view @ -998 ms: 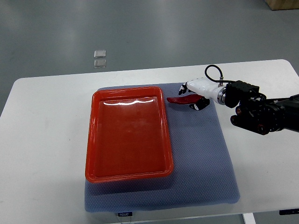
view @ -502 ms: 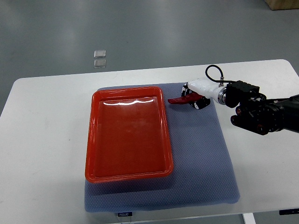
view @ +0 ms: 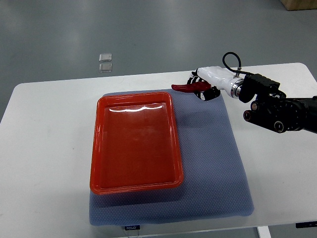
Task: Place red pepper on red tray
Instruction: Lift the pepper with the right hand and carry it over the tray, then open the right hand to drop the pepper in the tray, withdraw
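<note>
A long red pepper (view: pixel 184 87) is held in my right hand (view: pixel 202 86), lifted above the far edge of the blue-grey mat (view: pixel 213 153), with its tip pointing left. The hand's white shell and black fingers are curled around the pepper's stem end. The red tray (view: pixel 99 148) lies empty on the left half of the mat, its far right corner a little left of and nearer than the pepper's tip. The right arm comes in from the picture's right edge. No left arm shows.
The mat lies on a white table (view: pixel 44 148). The black forearm (view: pixel 277 114) and its cable loop (view: pixel 231 62) hang over the table's right side. Two small clear squares (view: pixel 105 62) lie on the grey floor beyond the table.
The right hand has closed on the pepper and lifted it off the mat, moving up and slightly left toward the far edge.
</note>
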You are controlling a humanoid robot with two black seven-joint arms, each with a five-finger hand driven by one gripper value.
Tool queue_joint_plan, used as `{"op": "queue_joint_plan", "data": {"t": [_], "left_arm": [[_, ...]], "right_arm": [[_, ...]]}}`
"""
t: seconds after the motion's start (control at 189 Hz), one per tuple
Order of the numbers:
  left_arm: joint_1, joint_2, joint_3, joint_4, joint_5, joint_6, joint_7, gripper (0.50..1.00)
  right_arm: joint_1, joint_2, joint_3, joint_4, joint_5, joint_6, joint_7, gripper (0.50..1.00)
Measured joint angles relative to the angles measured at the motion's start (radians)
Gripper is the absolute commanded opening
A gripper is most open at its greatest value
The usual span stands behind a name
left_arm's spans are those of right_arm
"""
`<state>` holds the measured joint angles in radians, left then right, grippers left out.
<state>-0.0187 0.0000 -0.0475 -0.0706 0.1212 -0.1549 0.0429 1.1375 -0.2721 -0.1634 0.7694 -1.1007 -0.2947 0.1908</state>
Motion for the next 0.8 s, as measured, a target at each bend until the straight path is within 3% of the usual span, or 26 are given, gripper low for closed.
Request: {"op": "queue_joint_plan", "data": {"t": [0.528, 0.618, 0.798], "left_arm": [[0.0, 0.0, 0.0, 0.0, 0.0, 0.0, 0.0, 1.0], [0.0, 0.0, 0.0, 0.0, 0.0, 0.0, 0.0, 1.0], [0.0, 0.0, 0.0, 0.0, 0.0, 0.0, 0.0, 1.0]], "right_arm": [[0.016, 0.262, -0.007, -0.007, -0.04, 0.025, 0.004, 0.576], [0.012, 0.27, -0.007, -0.023, -0.041, 0.044, 0.001, 0.615], [0.0, 0.272, -0.007, -0.036, -0.047, 0.064, -0.001, 0.756]]}}
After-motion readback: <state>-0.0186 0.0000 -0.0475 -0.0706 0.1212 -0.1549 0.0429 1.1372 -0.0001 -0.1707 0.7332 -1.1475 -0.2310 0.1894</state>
